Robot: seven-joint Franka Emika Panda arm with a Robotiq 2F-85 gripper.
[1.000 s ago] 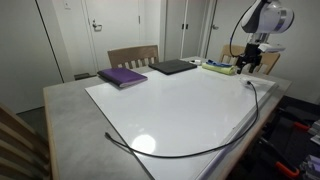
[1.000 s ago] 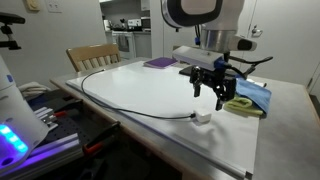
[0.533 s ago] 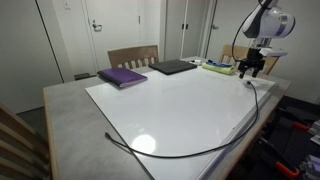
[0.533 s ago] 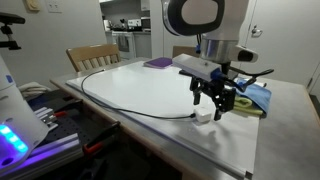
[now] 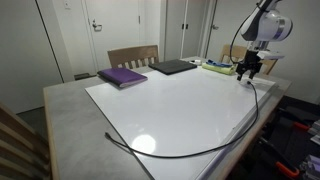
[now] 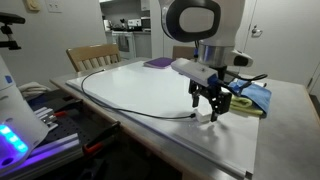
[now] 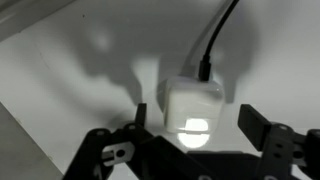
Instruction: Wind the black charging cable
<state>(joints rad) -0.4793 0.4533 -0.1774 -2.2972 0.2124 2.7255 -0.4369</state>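
— Well, how much of the winding can be counted as done?

— None, by the look of it. The black charging cable (image 5: 190,156) is laid out in one long open arc across the white board (image 5: 180,110) on the table (image 5: 62,118). No loop or coil is to be seen in either exterior view. Its free end is left near one corner of the board, well apart from the rest.

— And the other end?

— The plug block (image 7: 192,108) is seen lying flat on the board, with the cord leading away from it. The claw (image 7: 195,125) is held directly over it.

— Is it gripped?

— Not yet, it would seem. The claw (image 6: 208,108) is spread apart, with a finger on each side of the block and a gap showing at both. Whether the board is touched cannot be told.

— So what is left?

— Everything, it is judged: the plug is to be clamped, then the whole length gathered into turns.
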